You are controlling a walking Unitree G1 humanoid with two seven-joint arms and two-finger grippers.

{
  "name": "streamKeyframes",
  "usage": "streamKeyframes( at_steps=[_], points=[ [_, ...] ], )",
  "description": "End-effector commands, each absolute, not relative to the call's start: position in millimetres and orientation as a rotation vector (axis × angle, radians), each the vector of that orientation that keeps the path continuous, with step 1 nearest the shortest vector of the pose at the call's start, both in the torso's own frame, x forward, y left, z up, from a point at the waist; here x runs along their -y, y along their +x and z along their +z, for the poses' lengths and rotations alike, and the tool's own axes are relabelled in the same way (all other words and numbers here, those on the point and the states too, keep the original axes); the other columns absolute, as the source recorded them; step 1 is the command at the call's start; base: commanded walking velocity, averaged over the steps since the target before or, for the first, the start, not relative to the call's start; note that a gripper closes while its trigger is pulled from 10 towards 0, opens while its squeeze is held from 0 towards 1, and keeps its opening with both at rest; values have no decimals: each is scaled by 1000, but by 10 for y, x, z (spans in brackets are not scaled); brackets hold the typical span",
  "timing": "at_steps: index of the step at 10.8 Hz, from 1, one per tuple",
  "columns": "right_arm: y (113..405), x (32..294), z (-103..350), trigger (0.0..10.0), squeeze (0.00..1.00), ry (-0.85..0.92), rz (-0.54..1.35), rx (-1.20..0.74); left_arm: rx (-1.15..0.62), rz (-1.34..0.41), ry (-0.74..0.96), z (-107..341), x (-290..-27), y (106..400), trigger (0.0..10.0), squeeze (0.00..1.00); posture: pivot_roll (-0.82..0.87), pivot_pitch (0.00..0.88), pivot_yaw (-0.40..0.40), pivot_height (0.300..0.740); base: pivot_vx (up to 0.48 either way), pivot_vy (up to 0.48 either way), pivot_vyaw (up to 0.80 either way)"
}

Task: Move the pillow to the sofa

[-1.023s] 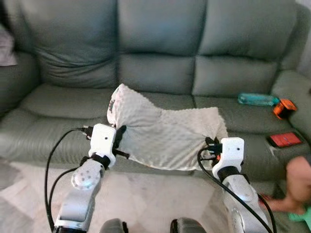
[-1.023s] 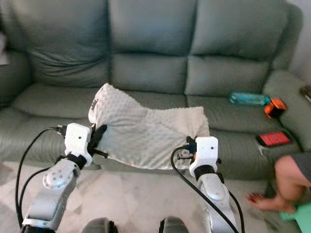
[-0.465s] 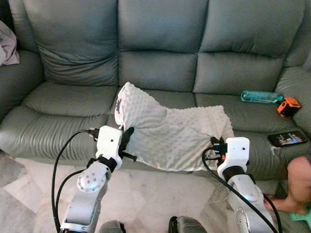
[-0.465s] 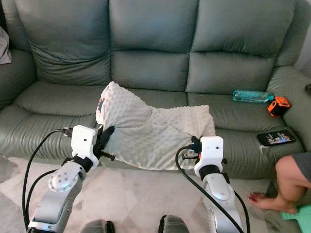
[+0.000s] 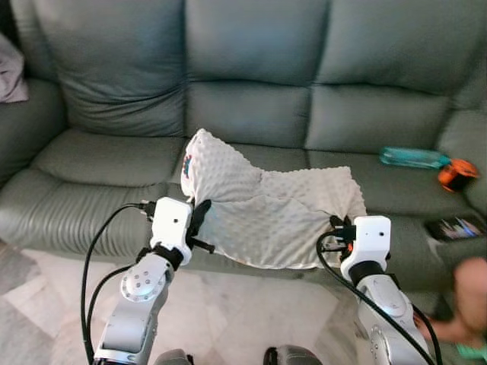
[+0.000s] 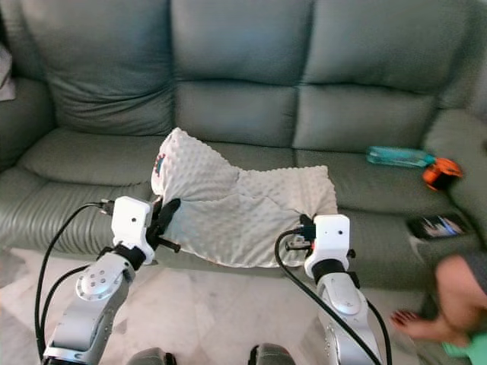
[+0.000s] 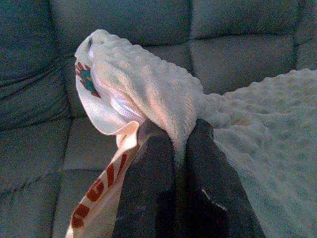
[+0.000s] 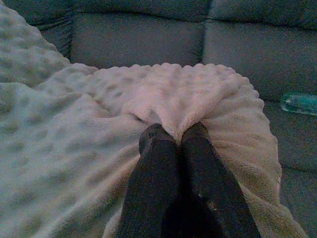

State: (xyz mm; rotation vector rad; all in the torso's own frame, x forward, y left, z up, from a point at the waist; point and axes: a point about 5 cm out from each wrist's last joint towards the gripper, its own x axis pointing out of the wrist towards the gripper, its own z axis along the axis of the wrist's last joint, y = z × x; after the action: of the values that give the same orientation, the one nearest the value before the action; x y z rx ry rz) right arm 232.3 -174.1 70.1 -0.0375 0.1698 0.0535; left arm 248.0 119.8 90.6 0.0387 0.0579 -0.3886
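A cream, bumpy-textured pillow [image 5: 270, 209] hangs between my two grippers over the front edge of the grey-green sofa [image 5: 251, 114]. My left gripper [image 5: 199, 220] is shut on the pillow's left edge, where a printed cover with red stripes [image 7: 99, 183] shows. My right gripper [image 5: 336, 226] is shut on a fold at the pillow's right edge [image 8: 171, 111]. The far part of the pillow [image 6: 190, 163] is in the air in front of the middle seat cushion.
A teal bottle [image 5: 411, 157], an orange and black object [image 5: 455, 174] and a phone [image 5: 455, 227] lie on the right seat. A person's leg and foot [image 6: 449, 300] are on the floor at the right. Pale cloth [image 5: 9, 72] lies on the left armrest.
The pillow and both grippers have shifted slightly farther over the seat since a second ago. The camera view has moved. The person's leg at the right has shifted.
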Motion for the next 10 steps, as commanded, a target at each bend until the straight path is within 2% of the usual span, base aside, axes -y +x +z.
streamKeyframes(
  at_steps=[1, 10],
  points=[
    [2344, 1713, 774, 10000, 0, -28, 67, -136, -15, -411, 31, 992, -1156, 2492, 10000, 0, -50, 68, -23, 740, 334, 0, 0],
    [2356, 1709, 773, 10000, 0, -20, 78, -137, -20, -403, 50, 994, -1186, 2514, 10000, 0, -45, 75, -13, 740, 324, 0, 0]
  ],
)
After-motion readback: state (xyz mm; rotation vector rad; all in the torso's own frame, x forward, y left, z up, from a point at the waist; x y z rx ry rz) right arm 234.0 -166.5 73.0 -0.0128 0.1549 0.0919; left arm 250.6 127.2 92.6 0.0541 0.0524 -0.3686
